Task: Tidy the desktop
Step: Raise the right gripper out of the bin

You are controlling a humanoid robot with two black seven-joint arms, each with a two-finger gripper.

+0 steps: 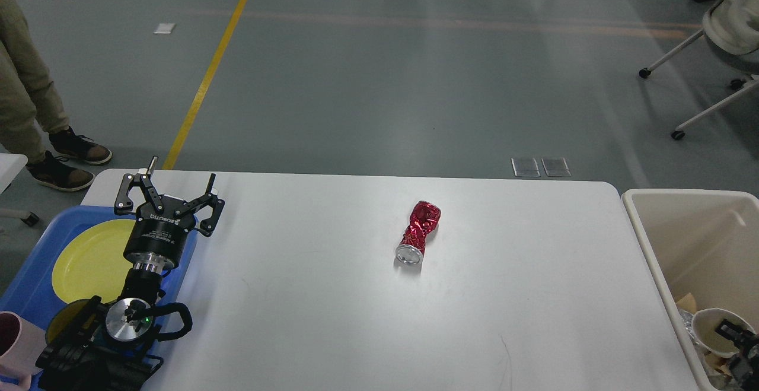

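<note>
The white desktop (332, 320) carries a crushed red can (418, 231) lying on its side a little right of centre, its silver end toward me. My left gripper (177, 172) is open and empty, raised over the desktop's left edge beside the blue tray, far left of the can. My right gripper (737, 339) shows only as a small dark part at the lower right, inside the beige bin, next to a paper cup (708, 323). Its fingers cannot be told apart.
A blue tray (35, 278) at the left holds a yellow plate (89, 260) and a pink cup (13, 346). The beige bin (682, 231) at the right holds crumpled rubbish. A person's legs (24, 82) stand at far left, an office chair (723, 29) at far right.
</note>
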